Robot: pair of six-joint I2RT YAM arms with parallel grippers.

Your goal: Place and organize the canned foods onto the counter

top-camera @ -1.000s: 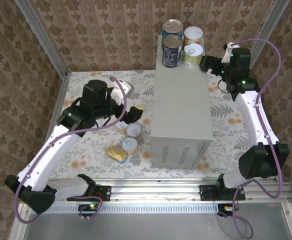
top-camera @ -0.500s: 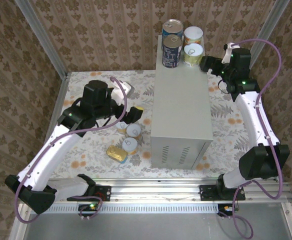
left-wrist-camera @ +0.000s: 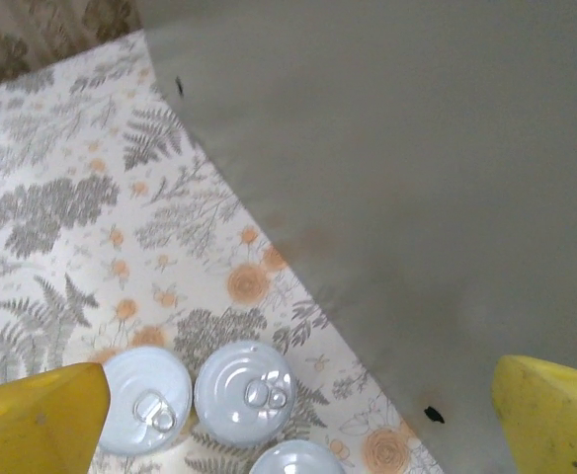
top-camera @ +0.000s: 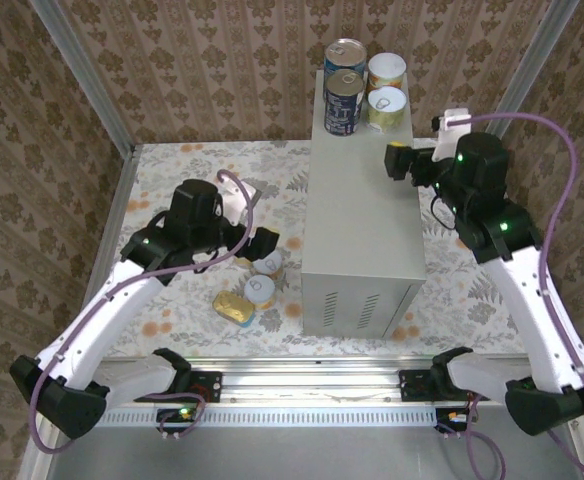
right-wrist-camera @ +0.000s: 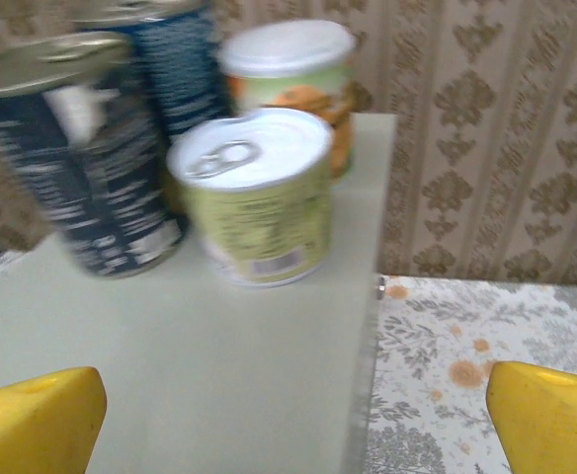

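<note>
On the far end of the counter [top-camera: 362, 215] stand two blue-labelled cans [top-camera: 344, 100] and two short white-lidded cans [top-camera: 386, 105]. My right gripper [top-camera: 400, 160] hovers open over the counter's top, a little short of those cans; in the right wrist view the nearest short can [right-wrist-camera: 254, 193] and a blue can [right-wrist-camera: 81, 148] stand ahead of its yellow fingertips [right-wrist-camera: 32, 420]. My left gripper [top-camera: 257, 250] hangs open above the floor cans [top-camera: 260, 290] beside the counter's left wall. Three white lids [left-wrist-camera: 244, 390] lie below its fingertips [left-wrist-camera: 41, 415]. A flat yellow tin [top-camera: 232, 306] rests nearer.
Patterned walls close in the back and sides. The counter's grey side wall [left-wrist-camera: 417, 197] rises right beside the floor cans. Floral floor [top-camera: 187, 290] lies open to the left of the cans and on the counter's right [right-wrist-camera: 486, 375].
The right gripper has drawn back from the cans and shifted left over the counter top. The left gripper has moved slightly nearer, over the floor cans. Both stay open.
</note>
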